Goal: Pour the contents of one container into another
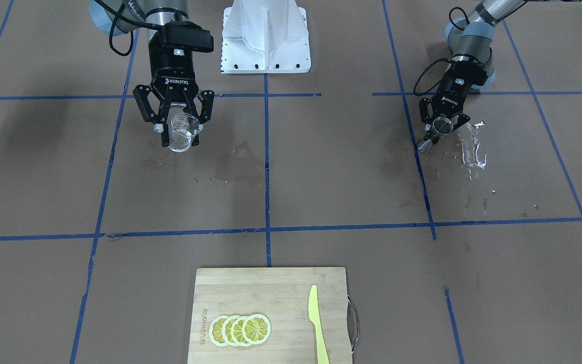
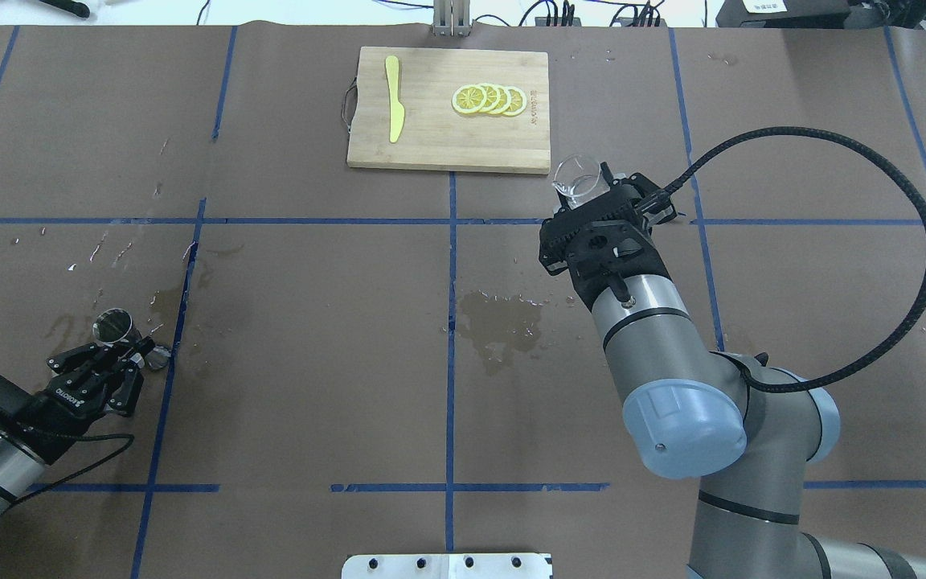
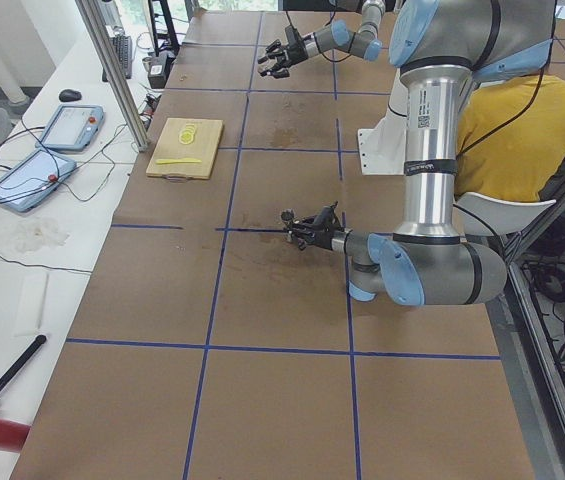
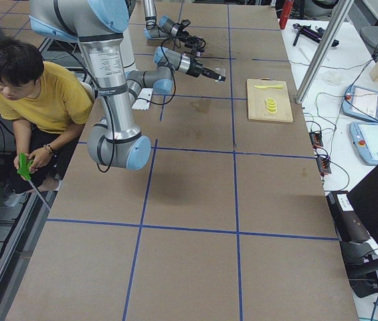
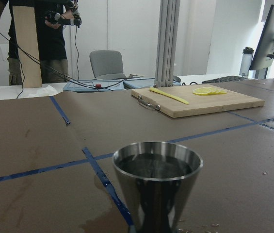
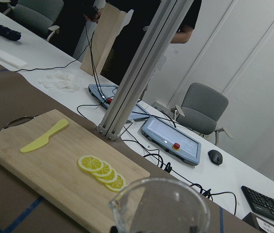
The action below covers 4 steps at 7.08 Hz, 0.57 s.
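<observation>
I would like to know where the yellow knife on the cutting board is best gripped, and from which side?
Grip the yellow knife at its handle, the end farther from the robot, probably from straight above. It lies flat on the cutting board, so the grip should close across its narrow width. The lemon slices lie well apart from it, leaving room.

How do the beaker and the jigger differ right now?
The beaker is clear with a pouring lip; the jigger is shiny steel and hourglass-shaped. The right gripper holds the beaker, the left gripper the jigger. Both are small, open-topped and gripped.
</observation>
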Available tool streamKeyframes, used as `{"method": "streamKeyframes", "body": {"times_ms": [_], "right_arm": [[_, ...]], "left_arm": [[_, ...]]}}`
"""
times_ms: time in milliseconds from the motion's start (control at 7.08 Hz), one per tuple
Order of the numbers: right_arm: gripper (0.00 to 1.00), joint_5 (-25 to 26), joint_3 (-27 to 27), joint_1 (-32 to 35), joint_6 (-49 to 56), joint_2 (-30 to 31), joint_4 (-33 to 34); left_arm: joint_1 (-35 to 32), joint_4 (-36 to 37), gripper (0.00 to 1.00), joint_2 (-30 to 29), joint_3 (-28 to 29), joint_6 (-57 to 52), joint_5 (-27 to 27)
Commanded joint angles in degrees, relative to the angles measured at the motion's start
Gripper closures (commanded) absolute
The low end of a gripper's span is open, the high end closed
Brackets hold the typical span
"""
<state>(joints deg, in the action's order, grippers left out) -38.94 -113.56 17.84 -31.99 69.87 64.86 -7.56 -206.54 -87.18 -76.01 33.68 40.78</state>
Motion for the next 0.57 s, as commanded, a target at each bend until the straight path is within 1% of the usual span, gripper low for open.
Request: {"method": "streamKeyframes", "body": {"times_ms": [0,283,424], "right_arm": [[1.0,0.1,0.0,0.0,0.0,0.0,0.0],[1.0,0.0,0.0,0.0,0.0,0.0,0.0],[1.0,0.0,0.0,0.0,0.0,0.0,0.0]], "left_arm": [[0.0,0.0,0.64,-0.1,0.1,0.0,0.0],[0.0,-0.1,0.48,-0.1,0.1,-0.2,-0.1],[0.0,-0.1,0.42,-0.1,0.1,-0.2,-0.2]]}}
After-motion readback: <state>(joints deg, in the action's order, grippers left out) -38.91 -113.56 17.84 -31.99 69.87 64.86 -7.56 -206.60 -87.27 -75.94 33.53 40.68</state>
